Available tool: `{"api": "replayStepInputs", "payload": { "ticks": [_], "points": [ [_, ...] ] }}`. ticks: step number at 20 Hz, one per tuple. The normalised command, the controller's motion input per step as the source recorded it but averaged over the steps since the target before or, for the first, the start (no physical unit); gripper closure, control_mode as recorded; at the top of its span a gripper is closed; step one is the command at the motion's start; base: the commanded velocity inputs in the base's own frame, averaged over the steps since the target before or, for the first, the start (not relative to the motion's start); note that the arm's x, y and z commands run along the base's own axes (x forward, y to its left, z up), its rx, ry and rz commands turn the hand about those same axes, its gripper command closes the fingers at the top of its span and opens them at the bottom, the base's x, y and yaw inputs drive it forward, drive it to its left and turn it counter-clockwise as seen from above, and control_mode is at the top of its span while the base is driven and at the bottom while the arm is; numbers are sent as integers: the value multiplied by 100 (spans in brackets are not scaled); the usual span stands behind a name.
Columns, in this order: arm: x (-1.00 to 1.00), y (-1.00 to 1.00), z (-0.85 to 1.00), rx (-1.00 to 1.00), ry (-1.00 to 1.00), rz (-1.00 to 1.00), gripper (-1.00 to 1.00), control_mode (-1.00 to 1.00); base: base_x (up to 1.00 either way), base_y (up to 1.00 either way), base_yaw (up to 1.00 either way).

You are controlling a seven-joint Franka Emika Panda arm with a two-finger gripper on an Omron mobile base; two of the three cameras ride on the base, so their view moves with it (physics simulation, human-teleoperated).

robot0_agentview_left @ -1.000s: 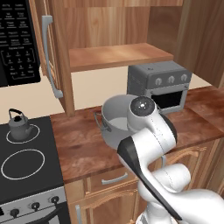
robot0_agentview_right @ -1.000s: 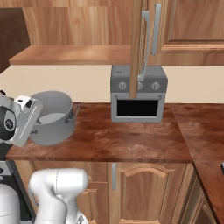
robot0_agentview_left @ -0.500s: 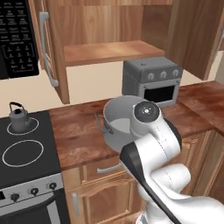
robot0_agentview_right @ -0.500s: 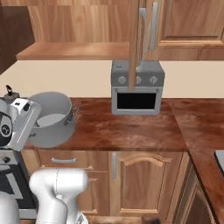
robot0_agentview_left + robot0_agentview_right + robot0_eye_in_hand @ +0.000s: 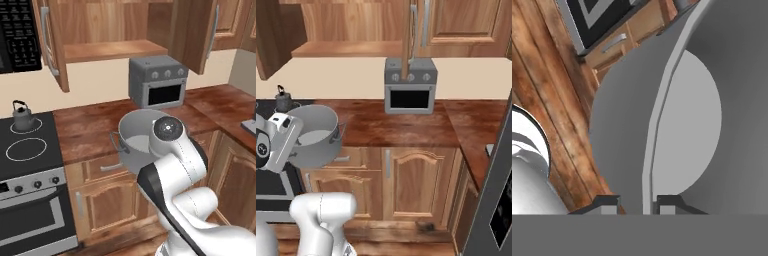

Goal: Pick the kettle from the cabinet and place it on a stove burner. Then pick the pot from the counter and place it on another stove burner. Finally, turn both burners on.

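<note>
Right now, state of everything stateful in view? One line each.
pot: lifted off the counter, held by its rim, upright, nothing inside.
pincer: shut on the pot's rim, one finger each side of the wall.
kettle: upright on the back burner of the cooktop, lid on.
front burner: bare.
cabinet: doors open, shelf bare.
toaster oven: door closed, on the counter.

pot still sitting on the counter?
No. In the left base view the pot hangs out past the counter edge, in front of the drawers, with the fingers straddling its rim.
</note>
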Motion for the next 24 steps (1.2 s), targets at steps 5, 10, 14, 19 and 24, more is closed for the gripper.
{"api": "replayStepInputs", "payload": {
  "ticks": [5,10,14,19,24],
  "points": [
    [0,0,0,0,0,0,100,100,-76,3,0],
    [0,0,0,0,0,0,100,100,-64,27,-2],
    [0,0,0,0,0,0,100,100,-35,48,-5],
    [0,0,0,0,0,0,100,100,-6,59,-9],
    [0,0,0,0,0,0,100,100,2,73,-15]
  ]
}}
